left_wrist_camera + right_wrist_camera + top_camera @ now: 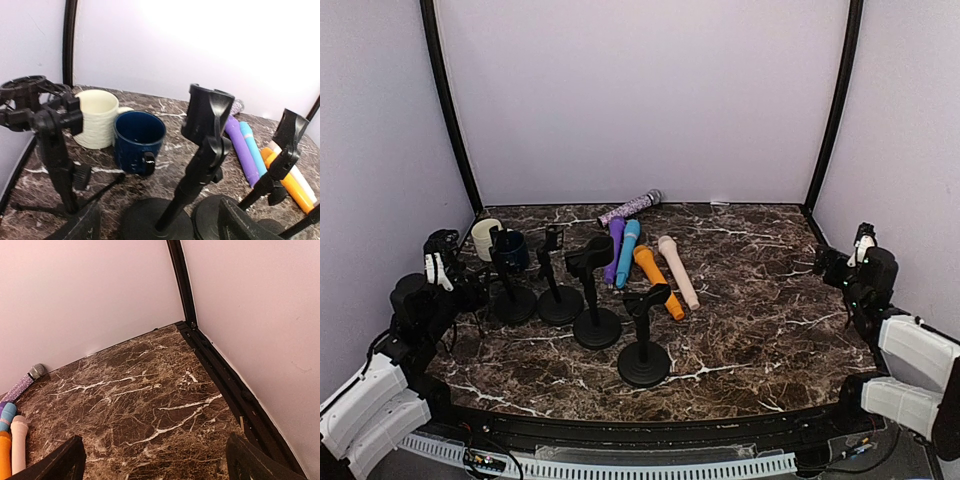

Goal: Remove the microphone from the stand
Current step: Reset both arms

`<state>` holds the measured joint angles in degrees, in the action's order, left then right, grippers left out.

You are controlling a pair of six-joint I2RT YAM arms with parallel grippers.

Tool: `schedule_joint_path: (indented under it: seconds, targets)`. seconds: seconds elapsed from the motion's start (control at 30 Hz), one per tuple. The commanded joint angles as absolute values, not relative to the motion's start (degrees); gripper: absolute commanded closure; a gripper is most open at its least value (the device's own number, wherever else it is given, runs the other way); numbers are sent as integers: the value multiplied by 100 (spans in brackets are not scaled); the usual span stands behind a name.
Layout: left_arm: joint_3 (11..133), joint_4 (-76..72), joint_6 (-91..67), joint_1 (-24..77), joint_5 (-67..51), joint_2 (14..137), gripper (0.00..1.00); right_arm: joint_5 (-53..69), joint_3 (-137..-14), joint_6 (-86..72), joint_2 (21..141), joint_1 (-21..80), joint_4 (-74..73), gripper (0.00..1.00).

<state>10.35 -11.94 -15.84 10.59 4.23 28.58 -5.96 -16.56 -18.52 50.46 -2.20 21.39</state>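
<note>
Several black microphone stands (597, 325) stand at the left and middle of the marble table (760, 300); every clip I see is empty. Several microphones lie flat behind them: a sparkly purple one (630, 207), a purple one (615, 250), a blue one (626, 252), an orange one (658, 280) and a cream one (677, 270). My left gripper (438, 262) is open and empty at the far left. In its wrist view (160, 231) it faces a stand clip (207, 114). My right gripper (860, 250) is open and empty at the far right, over bare marble (160, 467).
A cream mug (485, 238) and a navy mug (512, 250) stand at the back left behind the stands, also in the left wrist view: cream (97, 117), navy (139, 140). A shock-mount stand (30, 102) is at the far left. Walls with black corner posts (835, 100) enclose the table.
</note>
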Motion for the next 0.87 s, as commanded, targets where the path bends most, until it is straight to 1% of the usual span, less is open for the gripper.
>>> schedule_joint_path:
  seconds: [0.0,0.23,0.3,0.33,0.4,0.83]
  targets:
    - [676,-1916,-1061,1020,1224,2607,17,-942,-1285,-1654,4929,-237,3129,1]
    - [249,-2836,-337,1025,1872,2619,15,-1156,-1246,-1663,5022,-237,3160,2]
    - [105,-3054,-320,1027,2009,2607,11,-1265,-1149,-1603,4959,-237,3184,2]
    - [105,-3039,-282,1028,2139,2587,8,-1350,-1109,-1604,4928,-237,3189,2]
    - [154,-2857,-357,1028,2354,2524,6,-1375,-1078,-1604,4881,-237,3189,2]
    - [130,-2576,-531,1028,2556,2215,5,-1442,-1002,-1626,4786,-237,3220,1]
